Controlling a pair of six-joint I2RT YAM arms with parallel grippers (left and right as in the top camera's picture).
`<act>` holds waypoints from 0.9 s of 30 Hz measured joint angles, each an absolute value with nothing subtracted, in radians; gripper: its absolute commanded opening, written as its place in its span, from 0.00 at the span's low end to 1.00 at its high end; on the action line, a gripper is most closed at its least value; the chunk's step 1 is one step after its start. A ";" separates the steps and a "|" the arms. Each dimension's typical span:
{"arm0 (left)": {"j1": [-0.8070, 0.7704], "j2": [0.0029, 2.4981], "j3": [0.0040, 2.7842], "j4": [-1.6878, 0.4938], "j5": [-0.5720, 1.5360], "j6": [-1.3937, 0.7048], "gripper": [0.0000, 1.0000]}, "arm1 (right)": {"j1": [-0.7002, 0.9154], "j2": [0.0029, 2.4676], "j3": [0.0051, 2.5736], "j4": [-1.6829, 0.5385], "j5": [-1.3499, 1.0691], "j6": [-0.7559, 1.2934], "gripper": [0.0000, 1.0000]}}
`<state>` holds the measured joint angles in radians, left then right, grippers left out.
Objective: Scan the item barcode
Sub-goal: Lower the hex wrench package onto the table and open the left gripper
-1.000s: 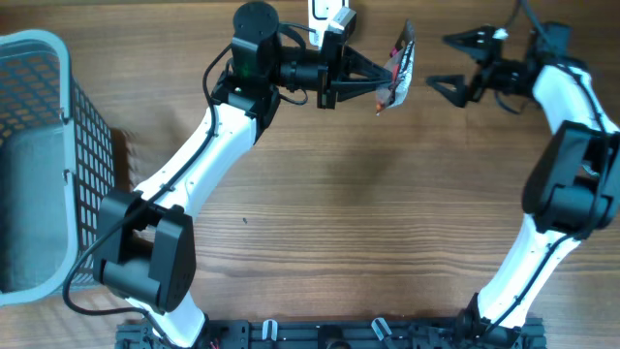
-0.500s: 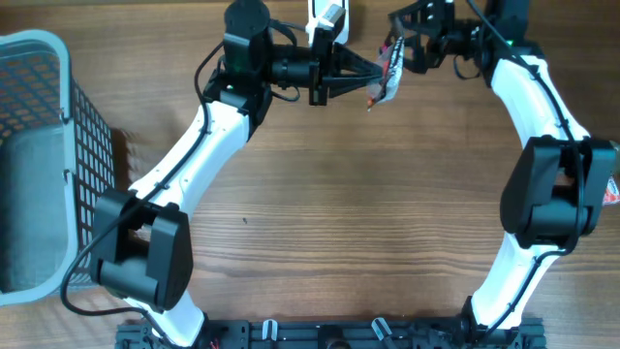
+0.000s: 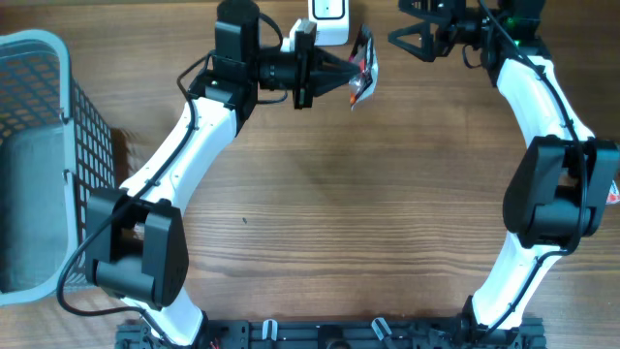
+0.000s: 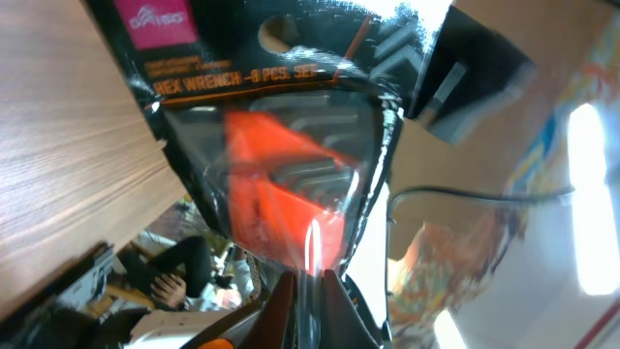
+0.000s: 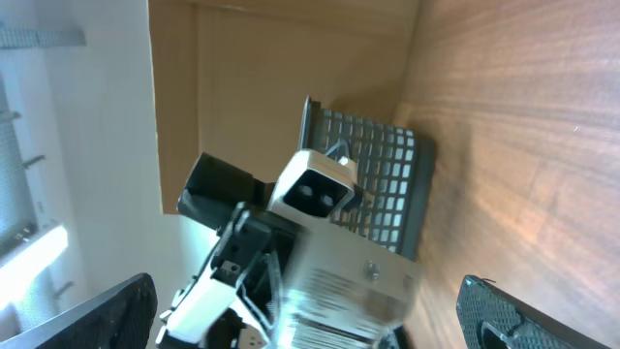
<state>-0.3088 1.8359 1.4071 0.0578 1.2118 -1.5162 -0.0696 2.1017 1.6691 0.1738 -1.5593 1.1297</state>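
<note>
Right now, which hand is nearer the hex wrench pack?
Left. The left hand is shut on the hex wrench pack, holding it near the white scanner; the right hand is open and apart from it, further toward the robot's right.

So the wrist cam is basically filled by a black blister pack (image 4: 281, 116), printed "HEX WRENCH – 8 PCS. SET", with a pink label (image 4: 155, 19) in the top corner and a hang hole (image 4: 281, 29) next to it. There's an orange holder (image 4: 281, 194) under the shiny clear plastic. The left gripper (image 4: 308, 291) is clamped on the pack's lower edge. The wood table (image 4: 58, 145) is off to the left, and the background is blurry, with a dark cable (image 4: 465, 194) crossing it.
</note>
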 measured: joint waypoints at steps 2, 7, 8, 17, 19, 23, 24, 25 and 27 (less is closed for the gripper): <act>-0.312 1.836 1.407 0.013 1.207 -1.509 0.04 | -0.075 2.102 1.669 0.170 -1.559 1.100 1.00; -0.329 1.836 1.407 -0.131 1.192 -1.507 0.04 | -0.101 2.101 1.670 -0.057 -1.481 0.990 1.00; -0.332 1.836 1.410 -0.194 1.172 -1.506 0.04 | -0.102 2.101 1.674 -0.149 -1.440 0.950 1.00; -0.339 1.835 1.408 -0.554 0.918 -1.372 0.04 | -0.099 2.101 1.672 -0.654 -0.959 0.664 1.00; -0.340 1.835 1.408 -0.589 0.858 -1.309 0.04 | -0.098 2.101 1.672 -0.695 -0.864 0.598 1.00; -0.353 1.835 1.408 -0.641 0.753 -1.176 0.04 | -0.091 2.101 1.672 -0.728 -0.735 0.489 1.00; -0.361 1.835 1.408 -0.648 0.730 -1.143 0.04 | -0.088 2.101 1.672 -0.734 -0.713 0.471 1.00; -0.368 1.835 1.408 -0.652 0.713 -1.117 0.04 | -0.086 2.101 1.672 -0.739 -0.698 0.461 1.00; -0.382 1.835 1.408 -0.652 0.687 -1.072 0.04 | -0.083 2.101 1.672 -0.746 -0.675 0.441 1.00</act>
<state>-0.3817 1.8347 1.4078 -0.6521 0.6868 -1.0718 -0.0826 2.1006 1.6718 -0.7464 -0.6746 0.4408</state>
